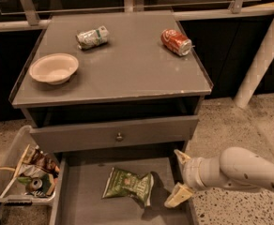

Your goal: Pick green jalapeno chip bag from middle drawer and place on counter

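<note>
Two cans up on the counter (127, 74): one silver-green dented can (92, 37) far left, one red soda can (176, 42) far right. One bowl (54, 68) on the left. One green jalapeno chip bag (127, 185) down in the one open middle drawer (80, 198). One closed drawer front (80, 136), one knob (119, 137). One plastic bin (11, 156) near left. One gripper (179, 176) at the drawer's right wall, two fingers spread apart.

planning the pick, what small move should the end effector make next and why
Probably ease the end effector left toward the green jalapeno chip bag. It hangs open at the right edge of the middle drawer, beside the bag but not touching it, and the bag lies on the drawer floor.
</note>
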Controlling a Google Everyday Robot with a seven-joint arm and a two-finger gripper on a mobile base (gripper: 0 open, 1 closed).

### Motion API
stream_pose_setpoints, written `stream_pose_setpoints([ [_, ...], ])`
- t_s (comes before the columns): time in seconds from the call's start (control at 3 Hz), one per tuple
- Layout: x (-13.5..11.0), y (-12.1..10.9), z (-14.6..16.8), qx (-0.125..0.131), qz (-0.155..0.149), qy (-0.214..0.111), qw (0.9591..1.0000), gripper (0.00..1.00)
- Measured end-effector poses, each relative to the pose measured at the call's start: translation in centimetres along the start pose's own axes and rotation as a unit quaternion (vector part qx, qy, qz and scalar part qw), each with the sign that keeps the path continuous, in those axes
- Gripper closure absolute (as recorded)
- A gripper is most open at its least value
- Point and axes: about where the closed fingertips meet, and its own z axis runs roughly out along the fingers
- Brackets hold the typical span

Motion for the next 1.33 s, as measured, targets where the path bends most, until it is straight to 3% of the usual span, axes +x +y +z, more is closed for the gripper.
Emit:
stream_pose_setpoints([
  [0.33, 2.7, 1.7, 5.8, -0.026, 0.034, -0.026, 0.9987, 0.0],
  [0.67, 2.7, 1.7, 5.8, -0.026, 0.034, -0.026, 0.9987, 0.0],
  [1.33, 2.1, 2.3, 12.7, -0.055, 0.024, -0.054, 0.9967, 0.0],
])
